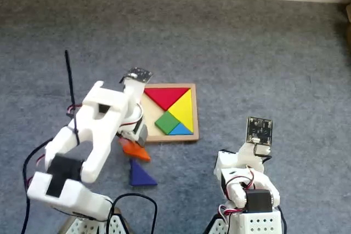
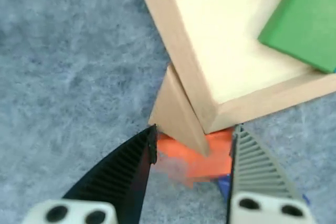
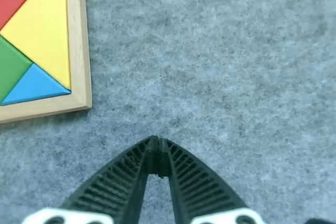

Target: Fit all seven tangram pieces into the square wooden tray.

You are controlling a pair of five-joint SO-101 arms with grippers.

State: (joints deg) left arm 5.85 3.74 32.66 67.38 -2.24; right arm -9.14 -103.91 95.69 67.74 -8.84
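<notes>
One wooden tray [image 1: 195, 114] lies on the grey desk [image 1: 263, 53]. It holds four pieces: red triangle [image 1: 164, 97], yellow triangle [image 1: 184, 112], green square [image 1: 166, 123] and light-blue triangle [image 1: 181, 130]. Three more pieces lie outside it, a dark-blue triangle [image 1: 141, 175] near one corner, an orange piece [image 2: 210, 163] and a plain wooden triangle. The left wrist view alone shows the left end effector [image 2: 195, 131] closing over the orange piece at that corner. The right end effector [image 3: 157, 148], beside the tray, is fully closed and empty.

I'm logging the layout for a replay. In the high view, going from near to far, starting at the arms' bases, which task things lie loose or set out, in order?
dark blue triangle → orange piece → wooden tray. The coloured pieces inside the tray overlap in depth, so they are left out.
</notes>
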